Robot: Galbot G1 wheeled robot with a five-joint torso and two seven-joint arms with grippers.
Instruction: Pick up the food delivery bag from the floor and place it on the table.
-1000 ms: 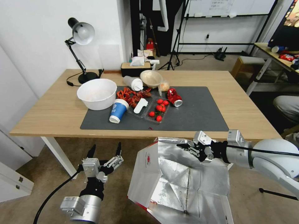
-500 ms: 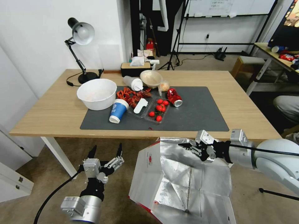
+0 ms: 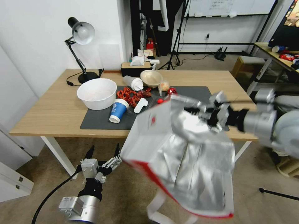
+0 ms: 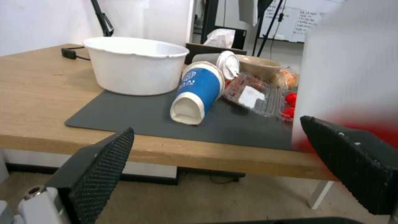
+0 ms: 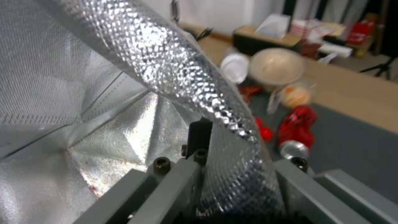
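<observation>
right gripper (image 3: 199, 110): pinched on the foil rim of the food delivery bag (image 3: 174, 152), over the table's near right edge.
bag: hanging off the floor (image 3: 40, 183), mouth open, silver lining showing; contents cannot tell. Partly over the table (image 3: 46, 115) edge, white strap dangling below.
left gripper (image 3: 104, 152): low, near the left table leg, fingers spread, holding nothing.
white bowl (image 3: 97, 93): upright on the mat's left, contents unclear.
blue cup (image 3: 118, 110): tipped over on the dark mat (image 3: 193, 121).
clear tray (image 4: 255, 98): holds red tomatoes.
</observation>
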